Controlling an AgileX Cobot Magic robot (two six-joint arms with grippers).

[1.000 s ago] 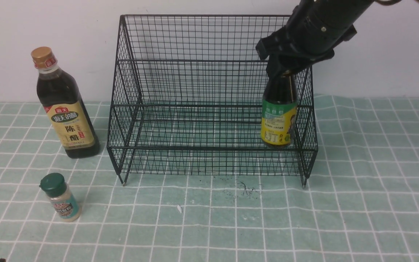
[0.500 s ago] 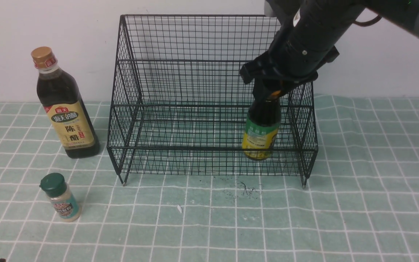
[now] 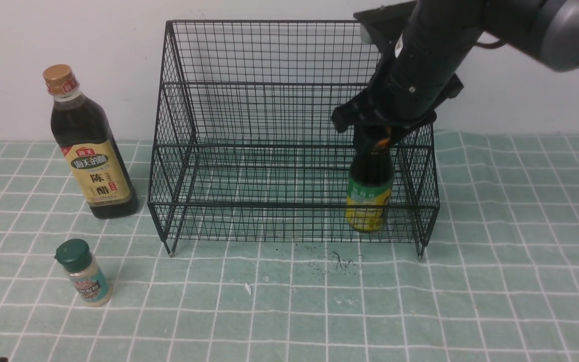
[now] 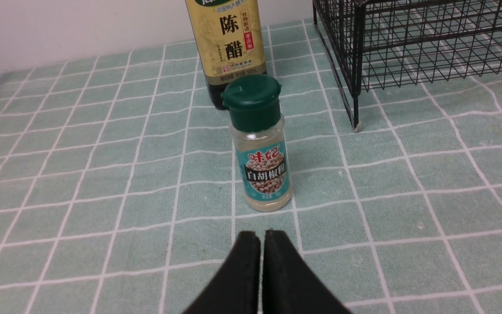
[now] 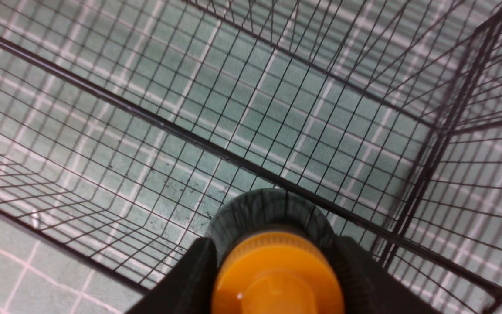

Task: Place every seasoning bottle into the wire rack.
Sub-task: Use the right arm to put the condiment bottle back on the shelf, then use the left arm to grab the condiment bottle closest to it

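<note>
The black wire rack [image 3: 269, 125] stands at the back middle. My right gripper [image 3: 377, 138] is shut on the orange cap [image 5: 277, 274] of the mid-size dark bottle [image 3: 368, 193] with the yellow-green label, holding it upright inside the rack's lower front tier, at the right end. The tall vinegar bottle [image 3: 88, 146] with gold cap stands left of the rack. The small shaker jar [image 3: 84, 274] with green lid stands in front of it. In the left wrist view my left gripper [image 4: 262, 237] is shut and empty, just short of the shaker jar [image 4: 262, 144], with the vinegar bottle [image 4: 229, 39] behind.
The table has a green checked cloth [image 3: 495, 281]. Dark specks and a small white scrap [image 3: 248, 288] lie on it in front of the rack. A white wall stands behind. The rack's front foot [image 4: 355, 126] shows in the left wrist view.
My right gripper has come down and forward with the mid-size bottle, from above the rack's right side into the lower front tier. The left side has not changed.
</note>
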